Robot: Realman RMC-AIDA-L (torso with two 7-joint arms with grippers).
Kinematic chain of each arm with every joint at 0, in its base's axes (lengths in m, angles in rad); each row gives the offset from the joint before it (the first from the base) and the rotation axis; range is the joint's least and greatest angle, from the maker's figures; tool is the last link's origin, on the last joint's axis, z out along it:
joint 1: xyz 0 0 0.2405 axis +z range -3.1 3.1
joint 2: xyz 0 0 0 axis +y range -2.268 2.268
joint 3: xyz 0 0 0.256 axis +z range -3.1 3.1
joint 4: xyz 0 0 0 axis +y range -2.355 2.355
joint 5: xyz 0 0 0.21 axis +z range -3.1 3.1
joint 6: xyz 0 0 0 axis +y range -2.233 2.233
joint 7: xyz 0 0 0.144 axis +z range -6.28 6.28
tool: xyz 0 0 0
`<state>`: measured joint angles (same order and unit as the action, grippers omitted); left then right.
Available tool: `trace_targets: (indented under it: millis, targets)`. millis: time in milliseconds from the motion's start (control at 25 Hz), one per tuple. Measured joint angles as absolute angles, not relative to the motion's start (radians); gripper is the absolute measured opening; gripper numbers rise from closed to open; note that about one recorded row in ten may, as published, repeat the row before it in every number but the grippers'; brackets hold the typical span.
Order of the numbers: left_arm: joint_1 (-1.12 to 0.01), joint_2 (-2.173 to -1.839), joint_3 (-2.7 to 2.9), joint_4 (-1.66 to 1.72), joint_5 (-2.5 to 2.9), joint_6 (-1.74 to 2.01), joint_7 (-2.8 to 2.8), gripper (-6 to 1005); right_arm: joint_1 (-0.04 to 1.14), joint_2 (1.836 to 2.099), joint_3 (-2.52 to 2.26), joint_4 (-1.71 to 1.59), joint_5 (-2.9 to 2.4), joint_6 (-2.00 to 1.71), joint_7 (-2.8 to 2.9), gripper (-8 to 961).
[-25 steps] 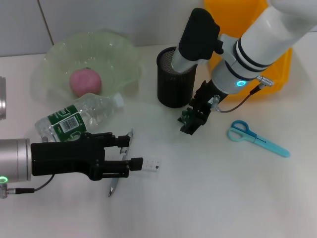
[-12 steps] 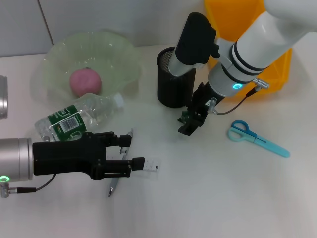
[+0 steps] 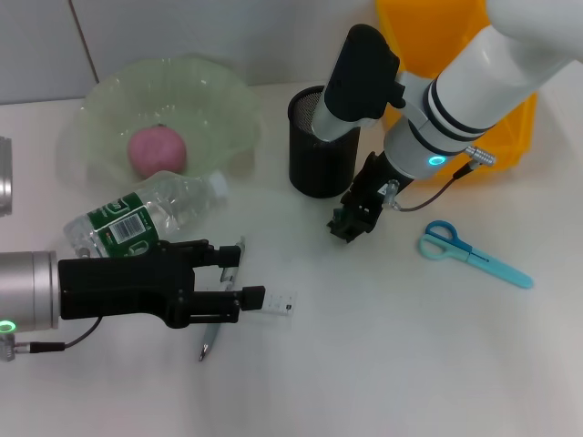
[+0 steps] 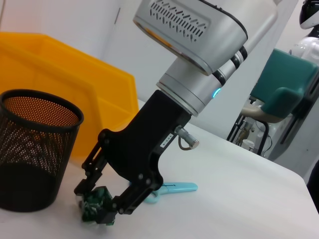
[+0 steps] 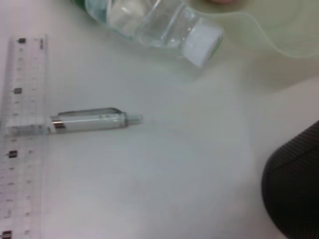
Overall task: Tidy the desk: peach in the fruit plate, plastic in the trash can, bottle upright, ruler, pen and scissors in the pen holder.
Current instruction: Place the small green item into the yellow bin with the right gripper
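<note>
The pink peach (image 3: 157, 151) lies in the pale green fruit plate (image 3: 214, 100). Below the plate, a clear bottle (image 3: 146, 215) with a green label lies on its side. My left gripper (image 3: 239, 276) hovers low and open, both fingers above the pen (image 3: 215, 325), beside the clear ruler (image 3: 275, 302). The right wrist view shows the pen (image 5: 92, 121), ruler (image 5: 22, 134) and bottle (image 5: 154, 25). My right gripper (image 3: 351, 223) hangs partly open just in front of the black mesh pen holder (image 3: 319, 146). Blue scissors (image 3: 474, 255) lie to its right. The plastic is between my right gripper's fingers.
A yellow bin (image 3: 455, 64) stands behind the right arm, next to the pen holder. In the left wrist view the right gripper (image 4: 97, 211) sits between the pen holder (image 4: 35, 144) and the scissors (image 4: 172, 188). A grey cylinder (image 3: 5, 191) shows at the left edge.
My right gripper has edged a little downward, closer to the pen holder. The left gripper has stayed almost still over the pen and ruler.
</note>
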<state>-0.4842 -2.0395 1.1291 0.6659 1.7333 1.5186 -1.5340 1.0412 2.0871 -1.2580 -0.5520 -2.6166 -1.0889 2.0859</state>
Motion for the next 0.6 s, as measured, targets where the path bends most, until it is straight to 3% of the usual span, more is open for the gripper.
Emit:
trace_targets:
  millis: [160,600]
  targets:
    - [-0.483,-2.035,1.129,0.666,1.733,1.519,-1.534,784,1.017,2.088,-1.258,-0.616,-2.592,-1.153,2.09,513]
    - [-0.479,-2.034,1.121,0.671,1.735,1.519,-1.534,785,0.731,2.08,-1.221,-1.182,-2.367,-1.406,2.133,391]
